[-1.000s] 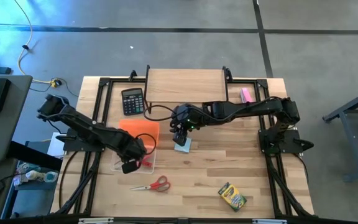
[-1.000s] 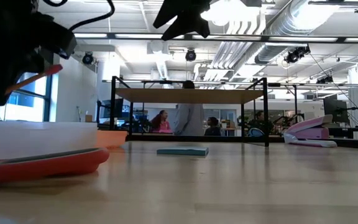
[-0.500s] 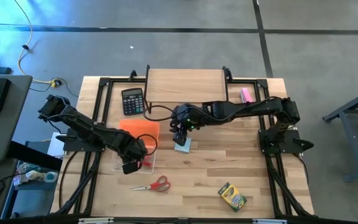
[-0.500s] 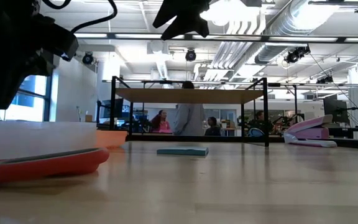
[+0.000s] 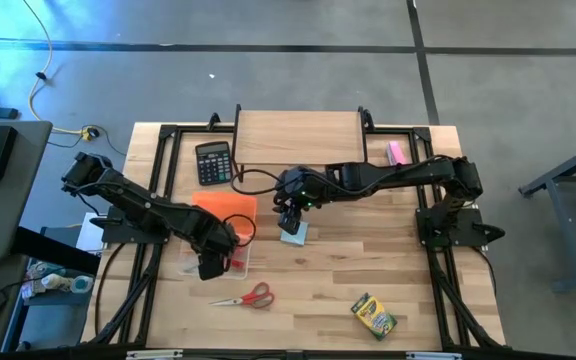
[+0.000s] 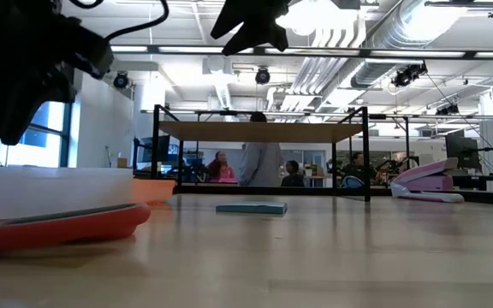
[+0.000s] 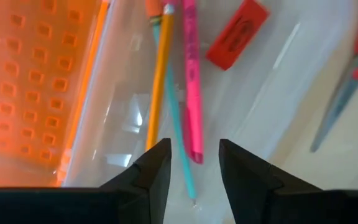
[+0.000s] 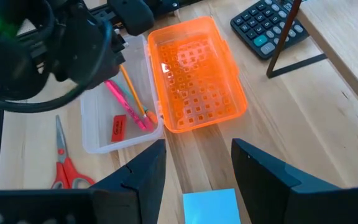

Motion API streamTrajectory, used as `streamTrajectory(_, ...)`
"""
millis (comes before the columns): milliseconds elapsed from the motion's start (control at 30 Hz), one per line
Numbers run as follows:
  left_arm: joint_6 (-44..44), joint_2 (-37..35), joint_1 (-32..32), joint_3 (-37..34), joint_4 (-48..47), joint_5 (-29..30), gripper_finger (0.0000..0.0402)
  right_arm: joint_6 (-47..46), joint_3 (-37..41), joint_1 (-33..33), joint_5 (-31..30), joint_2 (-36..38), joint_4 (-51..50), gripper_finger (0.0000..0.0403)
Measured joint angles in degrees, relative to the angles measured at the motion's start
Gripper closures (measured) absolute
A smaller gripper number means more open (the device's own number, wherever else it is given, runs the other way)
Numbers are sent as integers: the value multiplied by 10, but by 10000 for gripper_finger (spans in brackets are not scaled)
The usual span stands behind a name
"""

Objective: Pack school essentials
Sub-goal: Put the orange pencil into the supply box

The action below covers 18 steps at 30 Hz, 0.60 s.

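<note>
My left gripper (image 7: 194, 163) stands open, pointing down over the clear box (image 5: 220, 258). On the box's floor below it lie a pink-red pen (image 7: 191, 81), an orange pencil (image 7: 159, 87), a thin green pencil (image 7: 178, 146) and a red eraser (image 7: 237, 34). My right gripper (image 8: 197, 168) hangs open, slanting down above the light blue notepad (image 8: 211, 208), which lies flat on the table (image 5: 294, 233). Red-handled scissors (image 5: 248, 296) and the crayon box (image 5: 373, 316) lie near the front edge.
The box's orange lid (image 5: 226, 207) lies open toward the far side. A black calculator (image 5: 213, 162) sits at the back left, beside a raised wooden shelf (image 5: 298, 137). A pink block (image 5: 396, 152) lies at the back right. Bare tabletop stretches between the scissors and the crayon box.
My left gripper has let go of the orange pencil. A second ago the pencil stuck out of the gripper at a slant in the low view. Now it is gone from there and lies in the clear box. Neither arm has shifted.
</note>
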State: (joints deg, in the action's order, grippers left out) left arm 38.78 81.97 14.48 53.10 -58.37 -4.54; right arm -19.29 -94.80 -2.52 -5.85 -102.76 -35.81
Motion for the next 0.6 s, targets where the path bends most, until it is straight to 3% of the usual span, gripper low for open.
streamTrajectory(300, -4, 0, 0, 19, -20, 28, 286, 1, 0, 0, 0, 0, 0, 231)
streamTrajectory(600, 64, 0, 0, 19, -82, 48, 318, 3, 0, 0, 0, 0, -8, 231)
